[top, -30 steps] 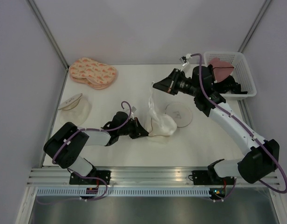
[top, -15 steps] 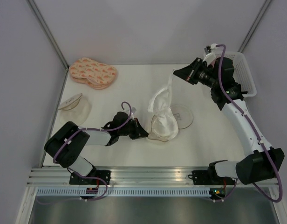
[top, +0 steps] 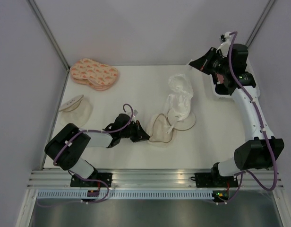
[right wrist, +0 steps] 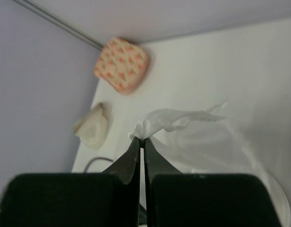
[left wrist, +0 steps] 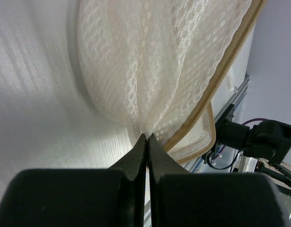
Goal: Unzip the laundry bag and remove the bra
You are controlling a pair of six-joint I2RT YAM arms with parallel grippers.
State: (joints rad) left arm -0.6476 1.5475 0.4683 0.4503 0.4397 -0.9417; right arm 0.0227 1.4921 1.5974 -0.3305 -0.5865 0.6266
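Note:
The laundry bag (top: pixel 160 130) lies unzipped at mid-table, its two cream mesh halves with tan zip rim spread apart. My left gripper (top: pixel 146 137) is shut on the mesh at the near half's left edge; in the left wrist view the tips (left wrist: pixel 147 137) pinch the mesh of the laundry bag (left wrist: pixel 155 61) beside the zip. The white bra (top: pixel 180 97) hangs stretched from my right gripper (top: pixel 192 65), raised at the back right, and its lower end trails over the bag's flat half (top: pixel 187 122). In the right wrist view the gripper (right wrist: pixel 142 140) is shut on a bunch of the bra (right wrist: pixel 176 120).
A peach patterned padded pair (top: pixel 94 73) lies at the back left, with a plain translucent pouch (top: pixel 75 108) nearer along the left edge. A white basket (top: pixel 220 91) stands at the back right, mostly behind my right arm. Grey walls enclose the table.
My right gripper has swung to the back right, pulling the bra out of the bag. The bag's halves now lie open and flatter. The left gripper stayed put.

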